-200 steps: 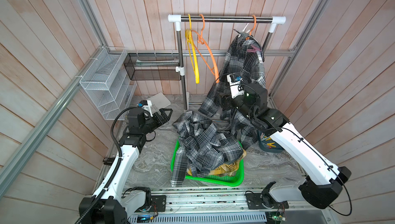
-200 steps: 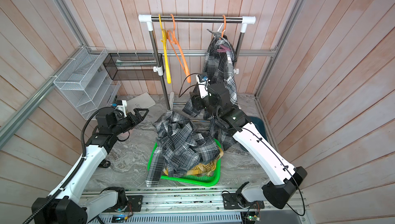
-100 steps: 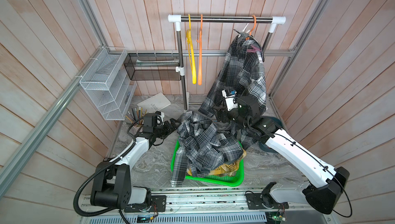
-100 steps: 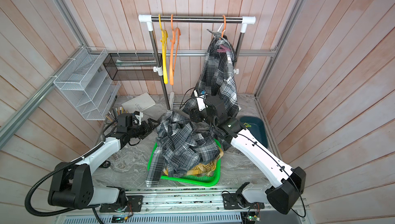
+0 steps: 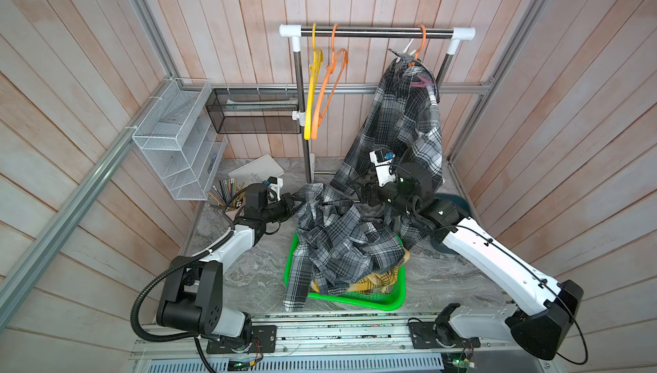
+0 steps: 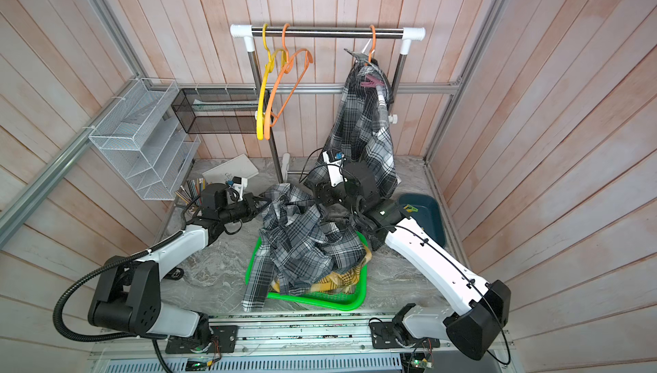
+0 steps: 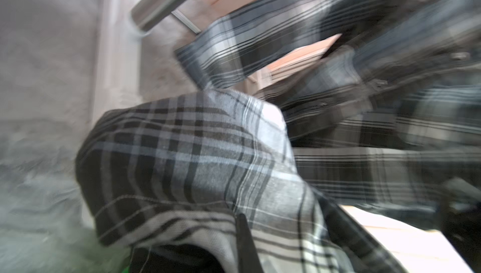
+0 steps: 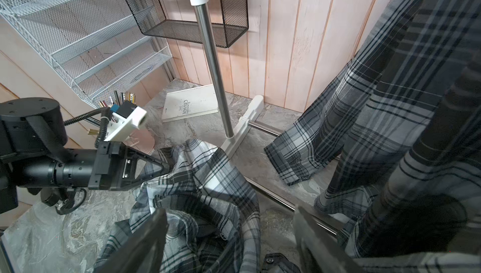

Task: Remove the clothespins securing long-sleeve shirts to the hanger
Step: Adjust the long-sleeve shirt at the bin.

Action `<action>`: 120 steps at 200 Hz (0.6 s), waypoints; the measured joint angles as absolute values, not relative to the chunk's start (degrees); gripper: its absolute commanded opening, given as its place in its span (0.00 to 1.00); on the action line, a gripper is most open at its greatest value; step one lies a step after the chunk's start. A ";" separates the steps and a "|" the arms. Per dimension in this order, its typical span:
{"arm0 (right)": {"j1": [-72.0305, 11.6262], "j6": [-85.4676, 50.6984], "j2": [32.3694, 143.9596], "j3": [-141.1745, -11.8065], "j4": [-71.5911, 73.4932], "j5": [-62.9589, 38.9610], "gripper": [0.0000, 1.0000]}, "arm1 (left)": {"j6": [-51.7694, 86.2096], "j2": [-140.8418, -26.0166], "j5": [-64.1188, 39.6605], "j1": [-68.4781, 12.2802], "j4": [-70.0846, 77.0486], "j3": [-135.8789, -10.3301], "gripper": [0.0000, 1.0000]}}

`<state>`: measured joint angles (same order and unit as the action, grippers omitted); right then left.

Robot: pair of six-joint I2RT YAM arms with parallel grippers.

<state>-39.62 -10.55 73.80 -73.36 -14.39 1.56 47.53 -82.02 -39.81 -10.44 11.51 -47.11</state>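
Pink clothespin [image 5: 422, 81]: level, just under the rail [image 5: 373, 31], on the hanging shirt [image 5: 394, 118].
Right gripper [image 8: 229, 210]: wide, well below the rail; your nearer arm, reach upward.
Left gripper [image 8: 168, 167]: closed on the heaped shirt [image 5: 341, 243].

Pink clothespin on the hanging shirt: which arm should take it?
Likely right. The right gripper, jaws open, sits beside the hanging shirt below the pink clothespin; the left gripper is shut on the heaped shirt, farther off.

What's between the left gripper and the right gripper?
Only the crumpled grey-black-white plaid shirt: the left gripper is shut on its edge, the right gripper hangs open over it. Clearest in the right wrist view; both top views agree.
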 measured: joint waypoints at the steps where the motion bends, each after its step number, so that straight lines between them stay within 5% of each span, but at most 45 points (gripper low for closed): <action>1: -39.62 -10.55 73.80 -73.34 -14.39 1.56 0.76 | 47.51 -81.78 -39.90 -10.48 11.66 -47.11 0.00; 50: -39.77 -13.45 73.73 -68.20 -14.46 -0.21 0.73 | 42.81 -74.41 -47.22 -16.80 13.30 -49.95 0.00; 120: -42.68 -22.04 68.84 -55.44 -17.19 -1.58 0.72 | 24.36 -73.14 -52.45 -30.37 -7.77 -52.95 0.00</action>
<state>-42.68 -22.04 68.84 -55.44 -17.19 -1.58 24.36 -73.14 -52.45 -30.37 -7.77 -52.95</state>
